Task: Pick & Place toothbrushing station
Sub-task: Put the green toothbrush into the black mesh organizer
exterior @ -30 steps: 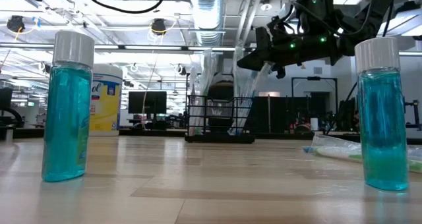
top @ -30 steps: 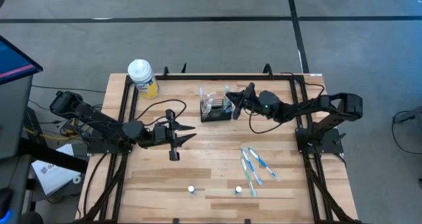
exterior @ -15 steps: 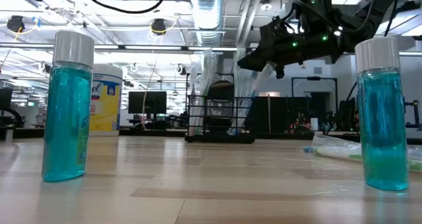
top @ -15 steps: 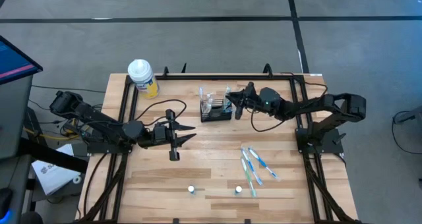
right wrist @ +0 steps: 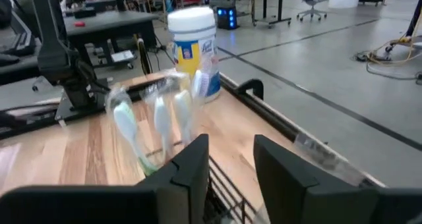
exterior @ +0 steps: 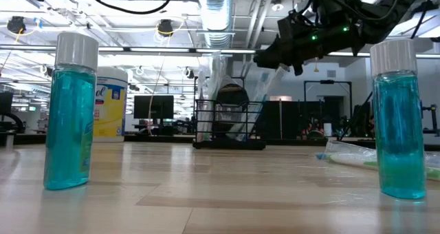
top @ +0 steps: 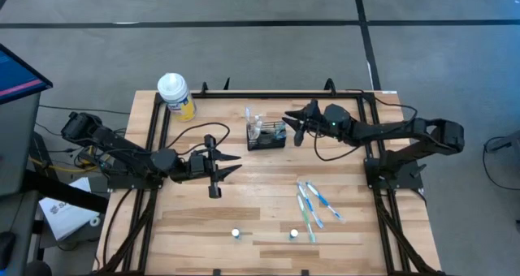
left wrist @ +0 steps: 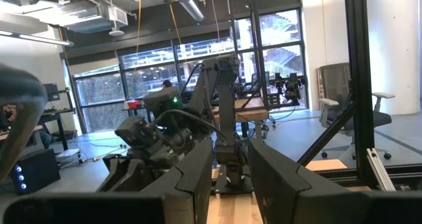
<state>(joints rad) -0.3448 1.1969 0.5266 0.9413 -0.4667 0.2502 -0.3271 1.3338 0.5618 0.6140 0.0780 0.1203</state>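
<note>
The toothbrushing station [top: 266, 136], a small black wire-mesh holder, stands on its base at the table's far middle [exterior: 229, 124]. Several plastic-wrapped toothbrushes [right wrist: 158, 122] stand in it, leaning against its rim [exterior: 253, 96]. My right gripper [top: 291, 125] hovers open just right of the holder and above it [exterior: 265, 57], with nothing between its fingers [right wrist: 231, 161]. My left gripper [top: 236, 164] waits open over the table's left middle, pointing toward the right edge [left wrist: 229, 165].
Several loose toothbrushes [top: 313, 203] lie at the right middle. Two small teal bottles [top: 236, 234] [top: 293, 234] stand near the front edge. A yellow, white-capped bottle [top: 175, 94] stands at the far left corner. A black rail frame [top: 268, 92] runs along the table's edges.
My right gripper has opened and let go of a wrapped toothbrush, which stays standing in the station. The gripper has then risen and drawn slightly back toward the table's right edge.
</note>
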